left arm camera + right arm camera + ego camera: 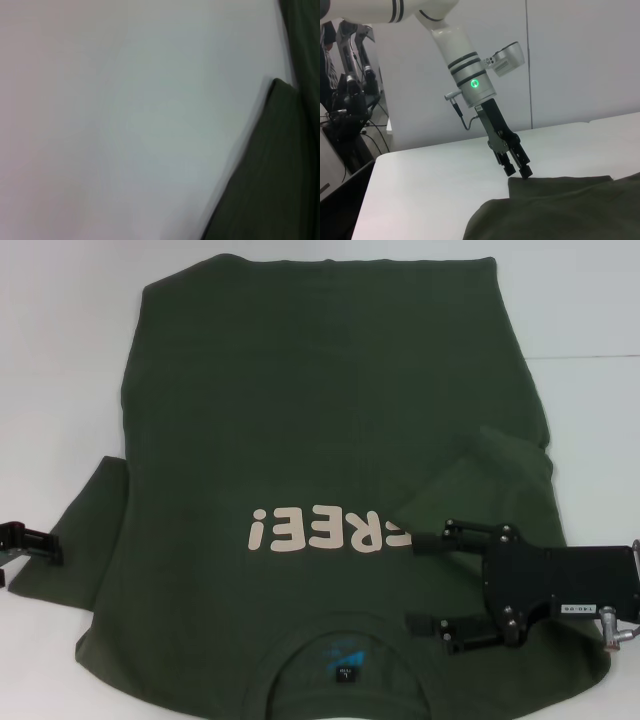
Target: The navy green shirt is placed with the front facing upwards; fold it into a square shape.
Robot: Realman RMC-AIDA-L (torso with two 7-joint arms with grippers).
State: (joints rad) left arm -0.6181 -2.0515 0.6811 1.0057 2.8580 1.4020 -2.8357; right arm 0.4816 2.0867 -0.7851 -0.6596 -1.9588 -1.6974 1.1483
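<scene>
Shirt [300,440] flat on white table [60,340], front up, collar nearest, "FREE!" print [325,530] showing. Right sleeve folded in onto the body. Right gripper [412,580] above that side, fingers apart. Left gripper [45,545] at the left sleeve's edge.

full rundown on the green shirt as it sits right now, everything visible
The navy green shirt is a dark olive short-sleeved T-shirt that looks like soft cotton. It lies front up on the white table, collar nearest the robot, with a small dark label inside. Cream "FREE!" letters cross the chest. The sleeve on the robot's right is folded in over the body, covering the first letter; the other sleeve lies spread flat. The right gripper is open over the chest beside the folded sleeve. The left gripper is at the spread sleeve's corner.
</scene>
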